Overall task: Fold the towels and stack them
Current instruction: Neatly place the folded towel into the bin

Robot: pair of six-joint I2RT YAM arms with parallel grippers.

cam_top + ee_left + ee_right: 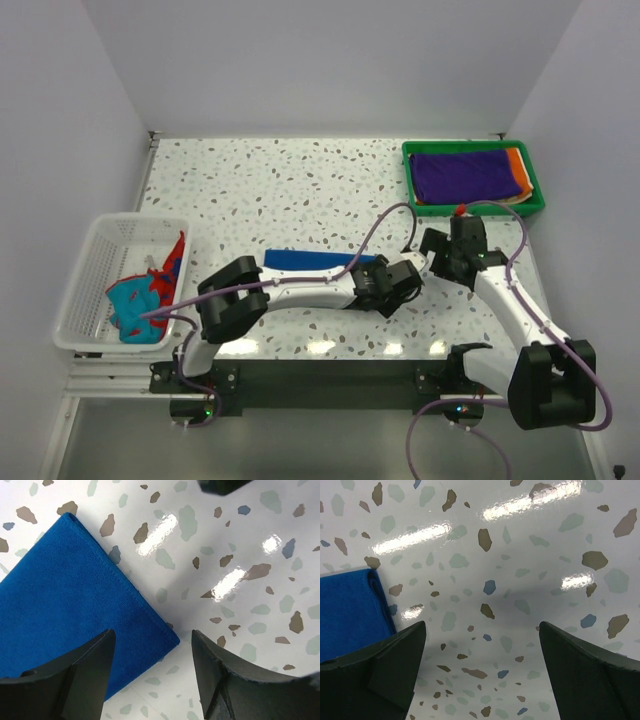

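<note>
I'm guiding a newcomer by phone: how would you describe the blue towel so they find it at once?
On the speckled table, between the white basket at the left and the green tray at the far right, the blue towel lies near the front middle, partly under the left arm. It alone is plain blue; the tray's top towel is purple, the basket towels red and teal.

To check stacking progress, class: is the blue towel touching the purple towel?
Apart. The top view shows the blue towel lying mid-table and the purple towel in the green tray, with bare tabletop between.
</note>
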